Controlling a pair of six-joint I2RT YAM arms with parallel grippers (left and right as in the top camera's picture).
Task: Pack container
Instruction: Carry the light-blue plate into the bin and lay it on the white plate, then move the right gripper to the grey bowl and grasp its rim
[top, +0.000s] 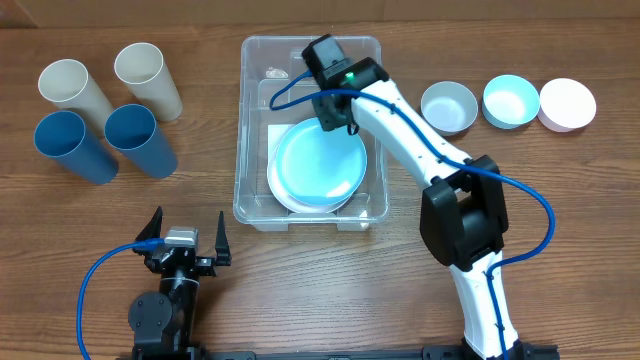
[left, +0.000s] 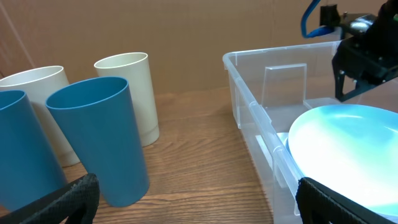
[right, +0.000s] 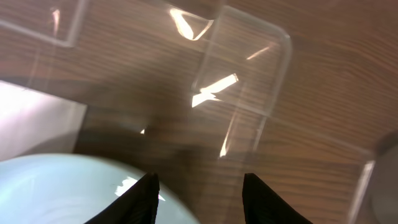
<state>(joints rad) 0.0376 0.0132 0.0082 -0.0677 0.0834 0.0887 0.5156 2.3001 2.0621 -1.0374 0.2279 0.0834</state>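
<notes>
While hovering with jaws apart and empty, right claw (top: 336, 120) sits over blue plate (top: 318, 165) | container (top: 255, 110) directly below, mid worktop (top: 330, 290), long axis running away from robot | left claw (top: 187, 235) wide, empty, farther off | right arm judged nearer for packing.

We see a wooden table (top: 300, 300) carrying the container (top: 243, 120) mid-table, two cream cups (top: 75, 88) (top: 148, 78) and two blue cups (top: 75, 148) (top: 140, 140) on the left, and a grey bowl (top: 449, 107), a blue bowl (top: 511, 101) and a pink bowl (top: 567, 104) on the right.
</notes>
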